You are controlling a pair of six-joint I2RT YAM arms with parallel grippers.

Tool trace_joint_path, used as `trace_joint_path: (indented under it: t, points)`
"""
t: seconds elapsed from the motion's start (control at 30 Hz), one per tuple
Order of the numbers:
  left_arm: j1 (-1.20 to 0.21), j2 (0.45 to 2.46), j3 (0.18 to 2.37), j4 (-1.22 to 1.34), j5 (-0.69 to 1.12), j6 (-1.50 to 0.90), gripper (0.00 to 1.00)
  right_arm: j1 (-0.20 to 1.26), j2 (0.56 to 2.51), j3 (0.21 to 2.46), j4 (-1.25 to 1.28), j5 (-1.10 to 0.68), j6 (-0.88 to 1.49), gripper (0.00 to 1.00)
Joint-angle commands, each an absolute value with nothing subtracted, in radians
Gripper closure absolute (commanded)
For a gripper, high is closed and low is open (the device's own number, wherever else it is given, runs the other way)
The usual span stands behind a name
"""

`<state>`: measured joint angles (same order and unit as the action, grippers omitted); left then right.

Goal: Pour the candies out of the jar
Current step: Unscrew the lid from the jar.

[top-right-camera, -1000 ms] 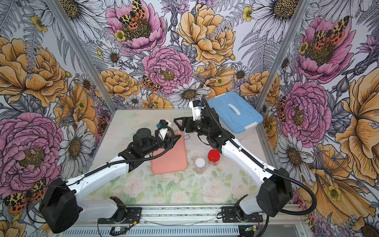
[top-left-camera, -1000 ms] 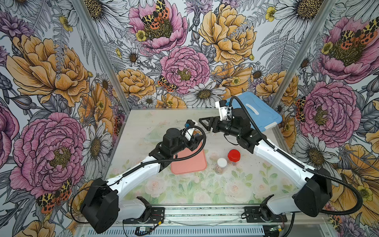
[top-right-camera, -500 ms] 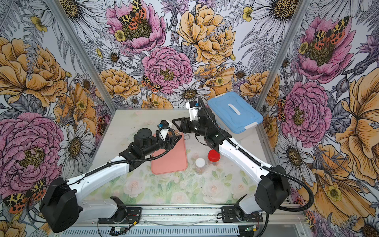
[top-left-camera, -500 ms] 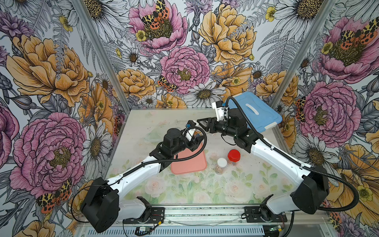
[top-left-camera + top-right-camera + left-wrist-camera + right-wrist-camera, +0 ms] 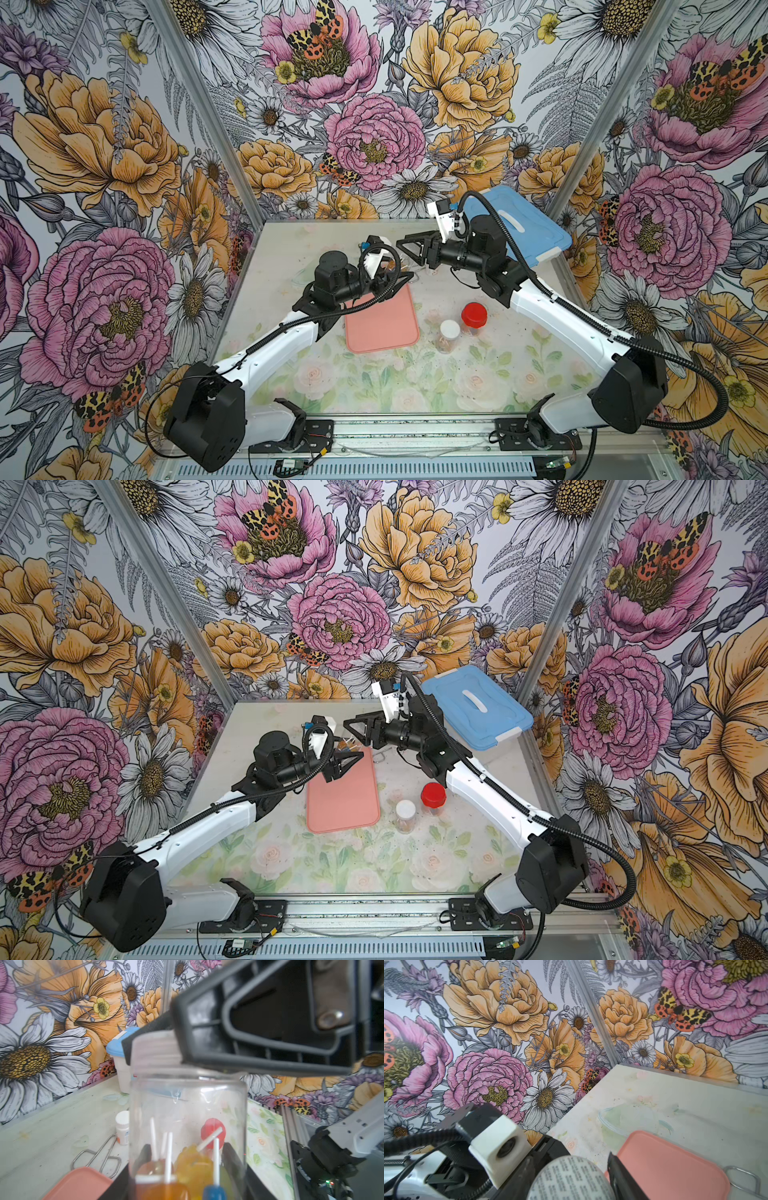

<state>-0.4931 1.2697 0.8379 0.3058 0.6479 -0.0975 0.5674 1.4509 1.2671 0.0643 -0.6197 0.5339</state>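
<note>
Right claw (image 5: 400,245) has closed on the lid (image 5: 154,1051) topping upright jar (image 5: 187,1109).

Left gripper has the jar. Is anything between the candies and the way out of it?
Yes. The lid sits on the mouth of the jar, above the candies, closing the only way out. The right gripper is shut on that lid; the left gripper grips the jar lower down.

The left arm (image 5: 272,341) and right arm (image 5: 559,318) share glossy white link shells, black joint housings and bulky black shoulder blocks. Ribbed black conduit (image 5: 724,399) loops along each. White boxy camera mounts (image 5: 442,217) top the wrists; the right gripper (image 5: 402,249) has black hollow triangular fingers (image 5: 249,1064)
</note>
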Motion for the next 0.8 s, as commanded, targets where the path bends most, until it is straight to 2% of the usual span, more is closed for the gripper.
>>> trace_joint_path:
  t: [0.0, 0.2, 0.27, 0.33, 0.4, 0.47, 0.6, 0.77]
  points:
    - [-0.477, 1.272, 0.868, 0.468, 0.830, -0.191, 1.00, 0.581, 1.408, 1.255, 0.075, -0.878, 0.496, 0.70]
    - [-0.480, 1.269, 0.865, 0.463, 0.836, -0.203, 1.00, 0.579, 1.394, 1.251, 0.024, -0.856, 0.460, 0.70]
    - [-0.481, 1.267, 0.861, 0.454, 0.815, -0.196, 1.00, 0.575, 1.392, 1.255, 0.025, -0.829, 0.468, 0.67]
    - [-0.484, 1.264, 0.860, 0.435, 0.787, -0.182, 1.00, 0.565, 1.388, 1.258, 0.028, -0.796, 0.491, 0.55]
    - [-0.489, 1.258, 0.861, 0.400, 0.750, -0.152, 1.00, 0.545, 1.380, 1.256, 0.051, -0.770, 0.538, 0.34]
    - [-0.499, 1.250, 0.861, 0.355, 0.700, -0.118, 1.00, 0.521, 1.367, 1.252, 0.072, -0.753, 0.584, 0.23]
    - [-0.515, 1.247, 0.847, 0.296, 0.586, -0.056, 1.00, 0.503, 1.331, 1.231, 0.097, -0.694, 0.605, 0.12]
    - [-0.536, 1.254, 0.835, 0.277, 0.467, -0.029, 1.00, 0.512, 1.339, 1.243, -0.023, -0.477, 0.601, 0.14]
